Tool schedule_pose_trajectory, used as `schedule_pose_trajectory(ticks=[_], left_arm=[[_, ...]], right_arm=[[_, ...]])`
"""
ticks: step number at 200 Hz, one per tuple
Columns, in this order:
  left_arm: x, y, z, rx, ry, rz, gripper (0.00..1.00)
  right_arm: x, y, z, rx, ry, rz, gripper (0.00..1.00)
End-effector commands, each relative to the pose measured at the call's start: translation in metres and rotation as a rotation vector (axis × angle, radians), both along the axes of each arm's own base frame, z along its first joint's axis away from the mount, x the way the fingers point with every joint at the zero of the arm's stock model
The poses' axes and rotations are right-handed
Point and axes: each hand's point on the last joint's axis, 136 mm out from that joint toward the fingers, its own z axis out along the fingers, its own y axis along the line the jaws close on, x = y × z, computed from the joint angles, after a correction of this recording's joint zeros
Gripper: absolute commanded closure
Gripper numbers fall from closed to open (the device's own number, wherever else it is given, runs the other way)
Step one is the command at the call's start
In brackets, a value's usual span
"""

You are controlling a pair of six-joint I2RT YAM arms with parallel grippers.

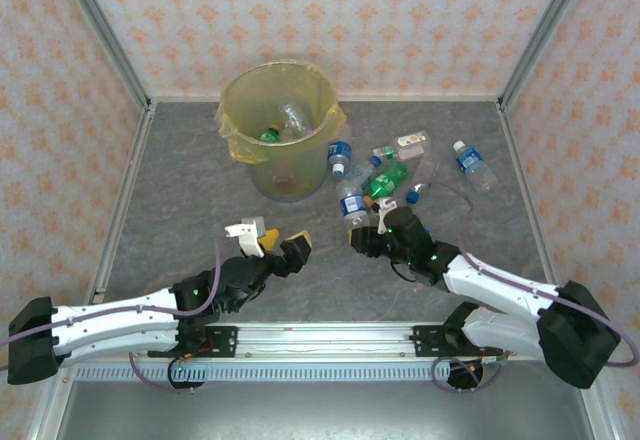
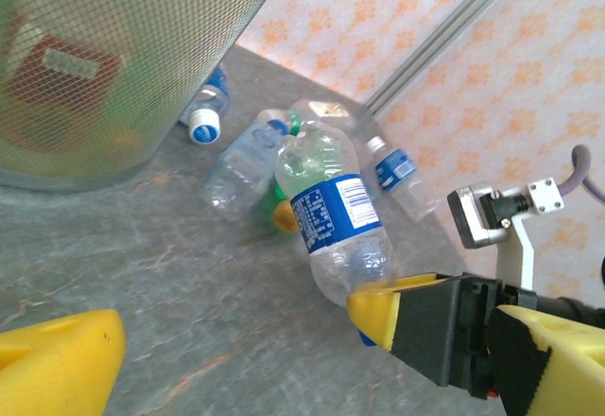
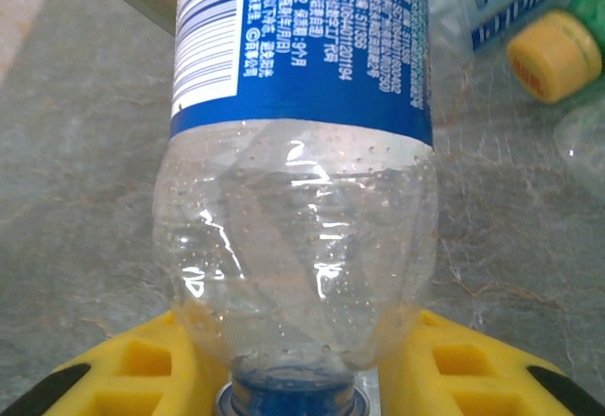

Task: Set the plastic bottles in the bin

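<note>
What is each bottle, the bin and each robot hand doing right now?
bin, upright, bag-lined
binned bottles, lying inside the bin
held bottle, capped, pinched at its cap end
loose bottles, lying on the table by the bin
left fingers, open, empty
right fingers, shut on the held bottle

Bright, even light from above fills all three views, leaving only faint, soft shadows on the grey counter [image 1: 180, 180] and washing the patterned walls [image 1: 330, 20] pale. In the left wrist view the bin [image 2: 95, 66] at the near left looks hazy and out of focus. The right wrist view shows the bottle [image 3: 293, 246] sharply, with white glare streaking its clear plastic, while the yellow cap [image 3: 553, 55] at far right is slightly blurred.
</note>
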Motion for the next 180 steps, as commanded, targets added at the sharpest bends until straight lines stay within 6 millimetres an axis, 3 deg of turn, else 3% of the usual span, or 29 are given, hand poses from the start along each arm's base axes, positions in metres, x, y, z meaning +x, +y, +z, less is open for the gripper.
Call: schedule_pose_trajectory(ticks=[1, 39, 82, 134, 180], left_arm=[[0.000, -0.011, 0.036, -0.163, -0.034, -0.049, 0.04], [0.010, -0.030, 0.060, -0.253, -0.038, -0.113, 0.09], [0.016, -0.077, 0.087, -0.309, -0.030, -0.271, 0.10], [0.033, -0.120, 0.078, -0.261, 0.044, -0.336, 0.10], [0.054, -0.136, 0.064, -0.211, 0.108, -0.312, 0.09]], right_arm=[[-0.002, -0.007, 0.012, 0.005, -0.059, -0.018, 0.62], [-0.004, -0.009, 0.040, 0.067, -0.139, -0.021, 0.63], [-0.015, -0.007, 0.058, 0.099, -0.213, 0.007, 0.64], [-0.026, -0.005, 0.069, 0.133, -0.256, 0.040, 0.63], [-0.031, -0.004, 0.076, 0.167, -0.275, 0.059, 0.64]])
